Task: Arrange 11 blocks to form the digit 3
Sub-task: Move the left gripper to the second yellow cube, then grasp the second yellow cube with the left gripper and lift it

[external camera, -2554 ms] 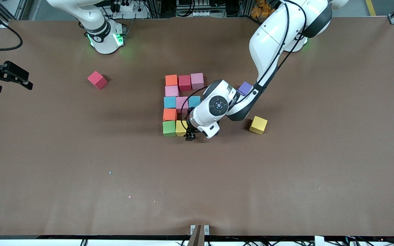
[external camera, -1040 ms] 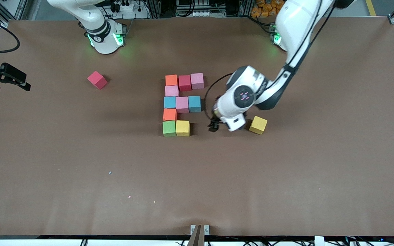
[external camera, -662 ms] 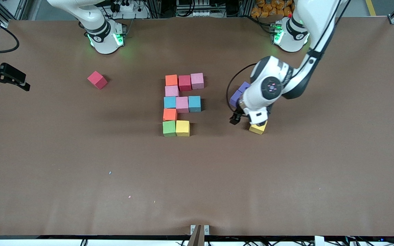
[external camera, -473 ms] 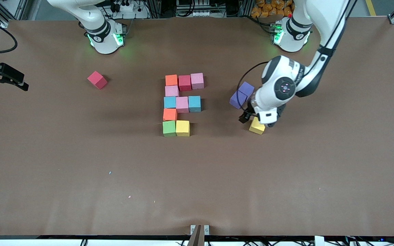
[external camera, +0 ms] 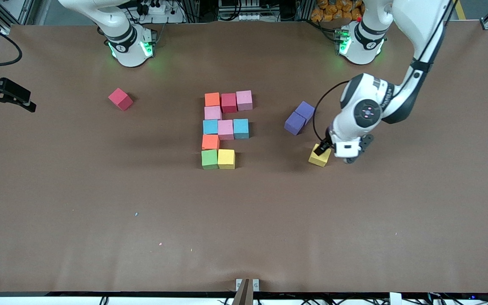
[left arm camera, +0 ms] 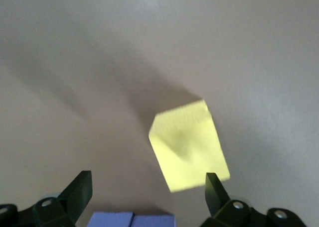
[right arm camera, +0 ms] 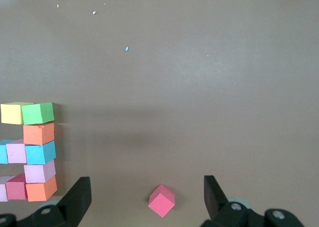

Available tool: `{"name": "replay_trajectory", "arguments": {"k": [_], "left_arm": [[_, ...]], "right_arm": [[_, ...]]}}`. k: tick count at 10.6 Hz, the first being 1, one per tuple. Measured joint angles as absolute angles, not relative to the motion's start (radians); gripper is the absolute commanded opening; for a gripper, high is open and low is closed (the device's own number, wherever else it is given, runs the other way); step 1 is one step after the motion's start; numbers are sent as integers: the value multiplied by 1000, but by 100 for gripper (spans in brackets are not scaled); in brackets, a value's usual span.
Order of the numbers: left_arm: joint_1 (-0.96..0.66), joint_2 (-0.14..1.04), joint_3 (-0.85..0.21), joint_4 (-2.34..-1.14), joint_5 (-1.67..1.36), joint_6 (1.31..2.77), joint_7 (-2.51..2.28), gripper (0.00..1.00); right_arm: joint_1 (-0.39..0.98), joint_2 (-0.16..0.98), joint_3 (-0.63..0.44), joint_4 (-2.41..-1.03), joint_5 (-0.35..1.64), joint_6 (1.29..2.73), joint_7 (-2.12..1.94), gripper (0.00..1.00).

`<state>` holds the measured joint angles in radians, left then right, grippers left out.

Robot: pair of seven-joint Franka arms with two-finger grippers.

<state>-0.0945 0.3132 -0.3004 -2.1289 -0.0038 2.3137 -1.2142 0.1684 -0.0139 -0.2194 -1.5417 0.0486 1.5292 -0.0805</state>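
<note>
Several blocks form a blocky figure (external camera: 225, 129) mid-table: orange, red and pink in the farthest row, a pink joiner, then blue, pink, blue, an orange joiner (external camera: 210, 142), then green (external camera: 209, 159) and yellow (external camera: 226, 159) nearest the camera. A loose yellow block (external camera: 319, 156) (left arm camera: 189, 147) lies toward the left arm's end. My left gripper (external camera: 339, 153) (left arm camera: 148, 192) hovers open just above it, one finger over the block's edge. A loose reddish-pink block (external camera: 120, 99) (right arm camera: 162, 200) lies toward the right arm's end. My right gripper (external camera: 12, 106) (right arm camera: 147, 199) waits open, high over that end.
Two purple cubes (external camera: 299, 117) (left arm camera: 132, 220) sit touching each other, a little farther from the camera than the loose yellow block. Tiny foam crumbs (external camera: 136, 214) dot the brown table (external camera: 354, 220) nearer the camera.
My left gripper let go of a yellow block beside the green one, then swung toward its own end, past the purple cubes, to over the loose yellow block. The right arm barely moved.
</note>
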Motion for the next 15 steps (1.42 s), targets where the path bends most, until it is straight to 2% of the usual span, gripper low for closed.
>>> {"name": "replay_trajectory", "arguments": {"k": [7, 15], "left_arm": [[-56, 362, -308, -2151, -63, 2468, -1309, 100], [-100, 398, -312, -2181, -65, 2557, -1399, 100]], "right_arm": [[168, -14, -218, -1542, 49, 1529, -81, 100], [168, -14, -214, -1542, 49, 1529, -81, 100]]}}
